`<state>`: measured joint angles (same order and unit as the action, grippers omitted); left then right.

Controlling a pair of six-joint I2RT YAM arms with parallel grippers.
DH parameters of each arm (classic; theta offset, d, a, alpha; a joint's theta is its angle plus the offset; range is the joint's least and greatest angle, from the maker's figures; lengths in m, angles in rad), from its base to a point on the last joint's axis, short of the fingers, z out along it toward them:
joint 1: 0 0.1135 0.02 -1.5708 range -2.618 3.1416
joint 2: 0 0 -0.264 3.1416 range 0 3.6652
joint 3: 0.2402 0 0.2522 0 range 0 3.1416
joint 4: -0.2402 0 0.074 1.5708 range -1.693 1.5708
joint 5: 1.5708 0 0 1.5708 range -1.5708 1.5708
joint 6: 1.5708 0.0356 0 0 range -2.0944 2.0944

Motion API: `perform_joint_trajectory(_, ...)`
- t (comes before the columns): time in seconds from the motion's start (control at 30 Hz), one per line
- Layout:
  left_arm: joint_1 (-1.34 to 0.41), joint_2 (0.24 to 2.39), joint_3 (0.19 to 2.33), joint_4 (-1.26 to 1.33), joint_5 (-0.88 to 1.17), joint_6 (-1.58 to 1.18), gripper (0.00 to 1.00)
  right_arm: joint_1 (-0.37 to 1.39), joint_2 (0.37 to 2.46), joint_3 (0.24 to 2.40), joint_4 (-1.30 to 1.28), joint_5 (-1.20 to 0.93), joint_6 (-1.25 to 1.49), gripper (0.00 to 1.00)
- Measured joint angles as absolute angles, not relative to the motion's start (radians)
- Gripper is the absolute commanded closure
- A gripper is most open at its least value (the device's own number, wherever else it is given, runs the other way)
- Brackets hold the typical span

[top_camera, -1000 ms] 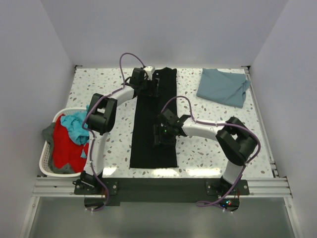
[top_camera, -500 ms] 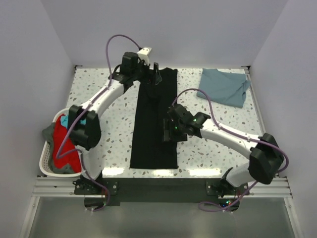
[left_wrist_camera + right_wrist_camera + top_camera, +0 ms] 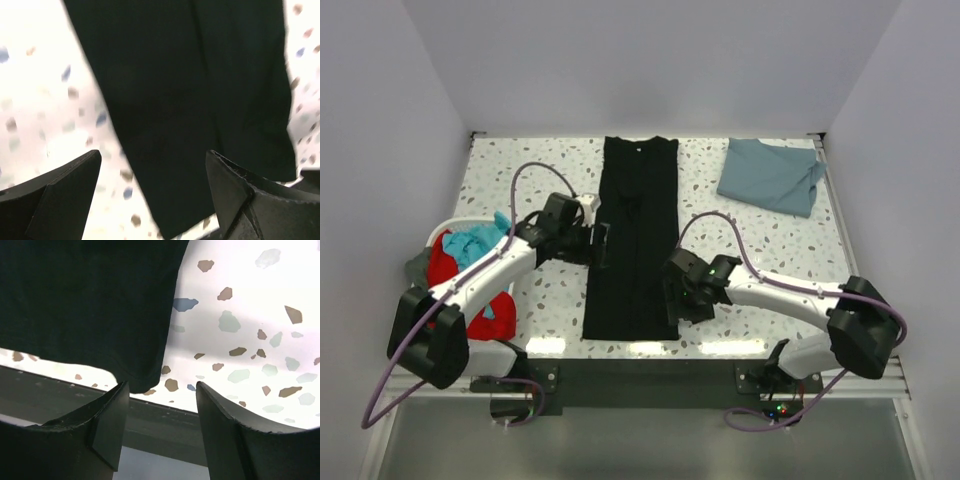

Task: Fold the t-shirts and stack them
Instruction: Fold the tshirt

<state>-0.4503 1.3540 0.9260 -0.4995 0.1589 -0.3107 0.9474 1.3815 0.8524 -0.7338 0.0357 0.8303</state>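
So your left gripper [image 3: 601,245] just pulled back from the far end to the black t-shirt [image 3: 635,240]'s left edge. Your right gripper [image 3: 676,293] moved to its near right corner. Both are spread and empty. The shirt's a long flat strip down the table [image 3: 520,175], so a cross-fold looks next. The blue tee [image 3: 772,175] sits far right.

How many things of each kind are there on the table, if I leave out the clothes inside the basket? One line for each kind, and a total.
T-shirts: 2 (black t-shirt, slate-blue t-shirt)
Laundry baskets: 1 (white laundry basket)
Total: 3
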Motion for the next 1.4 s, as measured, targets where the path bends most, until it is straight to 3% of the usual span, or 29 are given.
perform_joint_trajectory(0.27, -0.455, 1.184, 0.793, -0.604, 0.161, -0.369, 0.12, 0.988, 1.472, 0.852, -0.706, 0.036, 0.83, 0.45)
perform_joint_trajectory(0.7, -0.459, 1.171, 0.764, -0.652, 0.169, -0.387, 0.14, 1.013, 1.521, 0.852, -0.676, 0.037, 0.849, 0.51)
perform_joint_trajectory(1.17, -0.477, 1.18, 0.669, -0.692, 0.224, -0.411, 0.3, 1.023, 1.521, 0.83, -0.644, 0.014, 0.853, 0.65)
perform_joint_trajectory(1.3, -0.513, 1.197, 0.639, -0.693, 0.256, -0.428, 0.41, 1.023, 1.521, 0.817, -0.639, 0.004, 0.841, 0.68)
perform_joint_trajectory(1.4, -0.542, 1.197, 0.616, -0.697, 0.27, -0.45, 0.43, 1.023, 1.523, 0.815, -0.635, -0.01, 0.827, 0.73)
